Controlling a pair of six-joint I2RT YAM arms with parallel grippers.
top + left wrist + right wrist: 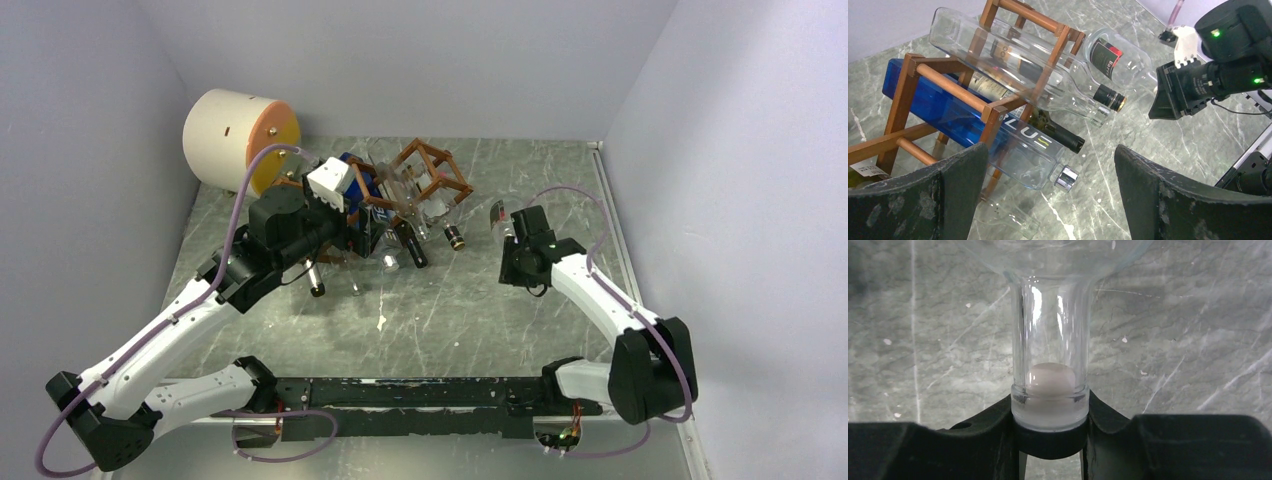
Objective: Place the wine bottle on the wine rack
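The reddish-brown wooden wine rack [432, 170] stands at the back middle of the table and also shows in the left wrist view [948, 85]. It holds a blue bottle [963, 120], a long clear bottle [1013, 65] and a dark bottle [1060, 136]. My right gripper [512, 238] is shut on the corked neck [1050, 390] of a clear wine bottle with a dark label [1115, 56]. The bottle's body points toward the rack's right side. My left gripper [1048, 200] is open and empty, close to the rack's left front [360, 210].
A cream-and-orange drum [240, 135] lies at the back left. Another clear bottle [1008, 220] lies on the table under the rack's front. Bottle necks [452, 238] stick out toward me. Walls close in on the left, back and right.
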